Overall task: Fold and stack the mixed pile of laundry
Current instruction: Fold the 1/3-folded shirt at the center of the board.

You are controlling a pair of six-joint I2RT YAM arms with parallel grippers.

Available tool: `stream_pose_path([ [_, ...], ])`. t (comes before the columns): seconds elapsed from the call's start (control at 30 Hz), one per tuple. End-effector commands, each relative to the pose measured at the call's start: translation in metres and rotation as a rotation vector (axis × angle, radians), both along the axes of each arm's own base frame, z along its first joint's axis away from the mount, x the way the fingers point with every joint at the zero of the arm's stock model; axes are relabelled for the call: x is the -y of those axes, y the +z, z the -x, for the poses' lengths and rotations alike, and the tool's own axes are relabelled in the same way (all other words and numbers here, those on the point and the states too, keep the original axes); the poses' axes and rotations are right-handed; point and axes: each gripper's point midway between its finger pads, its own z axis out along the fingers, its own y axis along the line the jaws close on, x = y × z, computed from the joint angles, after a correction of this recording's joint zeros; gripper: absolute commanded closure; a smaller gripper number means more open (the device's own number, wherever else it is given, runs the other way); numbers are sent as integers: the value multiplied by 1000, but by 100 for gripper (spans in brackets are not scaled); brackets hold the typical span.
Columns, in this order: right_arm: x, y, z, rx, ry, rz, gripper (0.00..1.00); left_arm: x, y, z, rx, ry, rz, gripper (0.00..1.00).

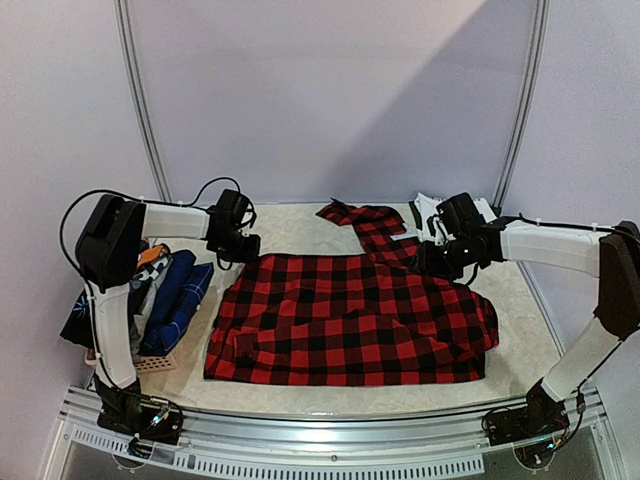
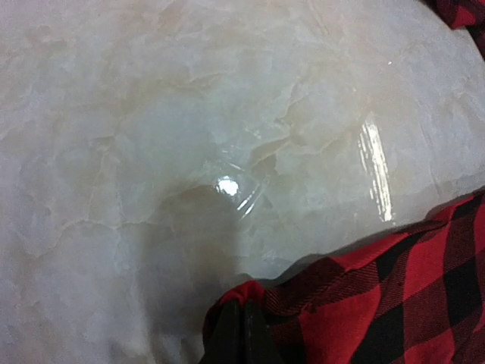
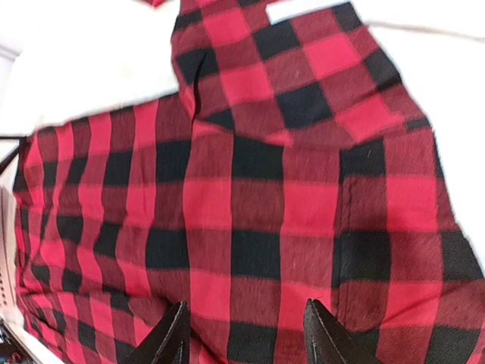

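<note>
At the left, the laundry pile (image 1: 172, 295) is seen in the basket (image 1: 155, 362). The far-left corner of the red-black plaid shirt (image 1: 350, 320), spread at the centre, is clamped by the left gripper (image 1: 237, 246). The right gripper (image 1: 440, 258) is held over the far-right part, jaws apart and empty. A matching corner should be pinched there, so both can be drawn evenly.

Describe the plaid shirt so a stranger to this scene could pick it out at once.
Start at the pale table. Spread across its middle lies the red-and-black plaid shirt, the biggest thing there. Nothing else is red checked: the pile in the basket at left is blue, navy and orange, and the cloth at far right is white.
</note>
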Motion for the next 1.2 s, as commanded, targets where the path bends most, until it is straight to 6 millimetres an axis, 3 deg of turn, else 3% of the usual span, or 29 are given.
stream_pose_path([
  [0.0,16,8,-27,16,-63,10,49,12,19,1,52,-40,52,100],
  [0.2,28,26,-74,45,-85,-52,48,16,23,2,64,-62,73,100],
  [0.3,32,23,-99,34,-76,-34,47,18,25,1,66,-68,83,100],
  [0.43,48,4,-128,-12,-112,-15,47,20,24,2,61,-74,89,100],
  [0.5,57,-16,-137,-48,-125,-9,47,19,24,4,58,-75,87,100],
  [0.63,66,-39,-149,-102,-119,-20,47,18,22,6,52,-76,80,100],
  [0.9,59,-79,-153,-190,-82,-40,49,18,19,7,42,-72,83,100],
  [1.17,54,-93,-155,-216,-68,-62,56,16,17,9,31,-70,77,100],
])
